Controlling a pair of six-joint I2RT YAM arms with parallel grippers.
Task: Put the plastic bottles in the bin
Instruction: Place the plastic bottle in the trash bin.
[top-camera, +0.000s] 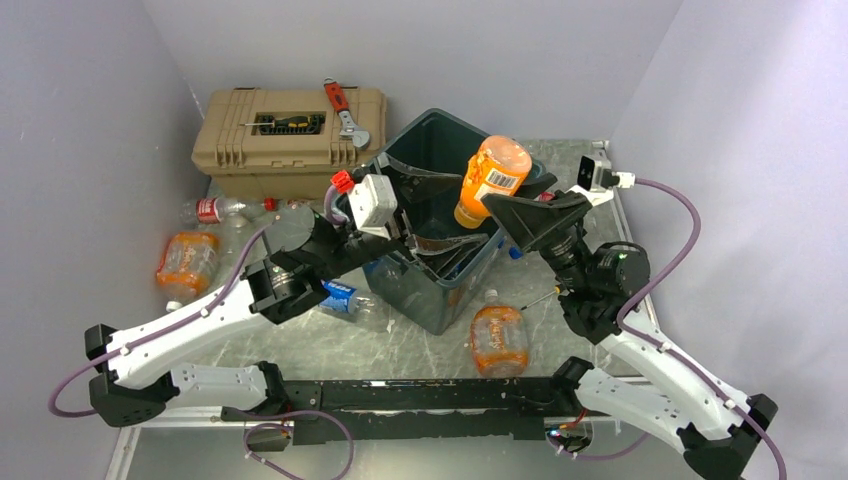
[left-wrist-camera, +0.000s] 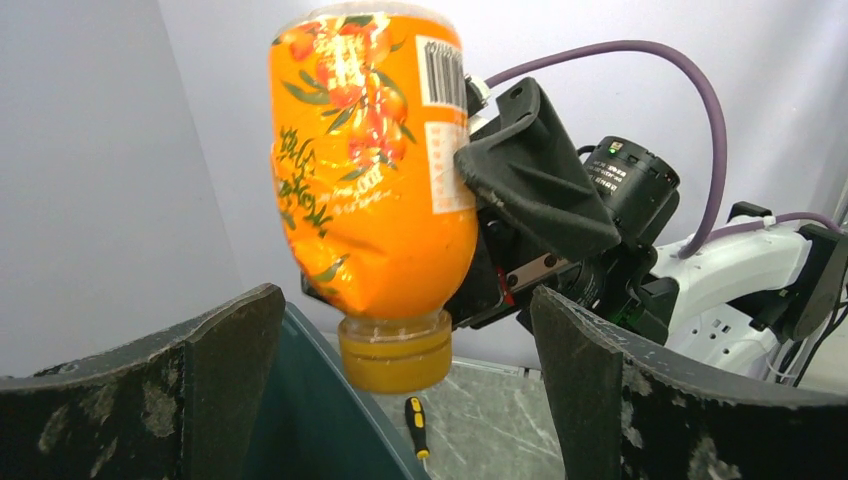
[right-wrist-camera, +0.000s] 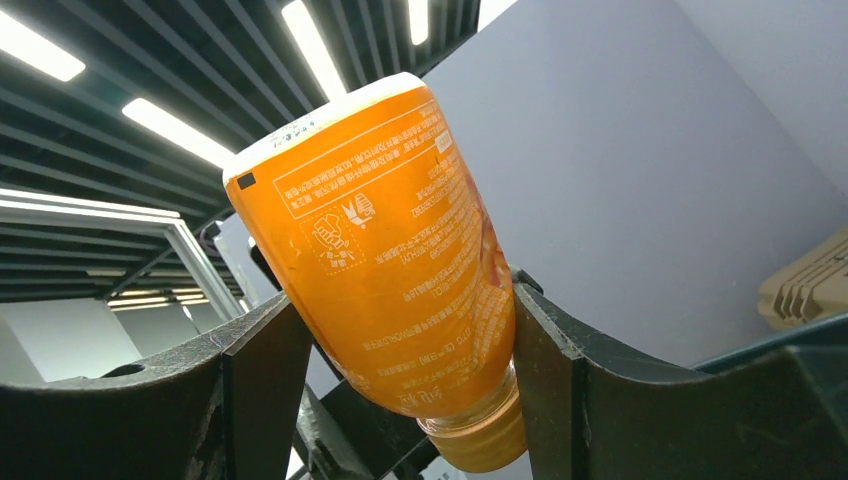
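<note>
while my right claw (right-wrist-camera: 405, 385) clamps the orange-labelled bottle (top-camera: 492, 178) across its belly, cap down, that bottle hangs above the bin's (top-camera: 440, 300) open top, toward its far right corner. left claw (top-camera: 432, 212) spread wide, grasping nothing, over the bin's left rim, facing the bottle. second orange bottle (top-camera: 498, 340) lies just in front of the bin. blue-labelled bottle (top-camera: 345, 297) against the bin's left wall. crushed bottles (top-camera: 187, 262) well left of the bin. tan toolbox (top-camera: 290, 150) behind the bin, to the left; red wrench (top-camera: 345, 108) and yellow-handled screwdriver (top-camera: 285, 123) on its lid.
</note>
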